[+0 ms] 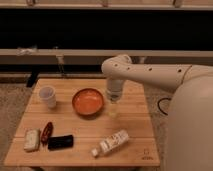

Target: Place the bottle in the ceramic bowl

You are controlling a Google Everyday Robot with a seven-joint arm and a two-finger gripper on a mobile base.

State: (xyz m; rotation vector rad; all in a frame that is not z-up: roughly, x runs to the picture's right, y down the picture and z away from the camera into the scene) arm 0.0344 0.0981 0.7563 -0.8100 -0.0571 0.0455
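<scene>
The bottle [111, 142] is small and whitish with a white cap. It lies on its side near the front edge of the wooden table [130, 125]. The ceramic bowl [88, 101] is round, glossy orange-red inside, and sits empty at the table's middle. My gripper [114, 107] hangs down from the white arm [150, 74], just right of the bowl and high over the table. It is well behind the bottle and holds nothing that I can see.
A white cup [47, 96] stands at the left of the bowl. At the front left lie a red object [46, 131], a black object [60, 142] and a pale packet [32, 140]. My white body [192, 130] fills the right side.
</scene>
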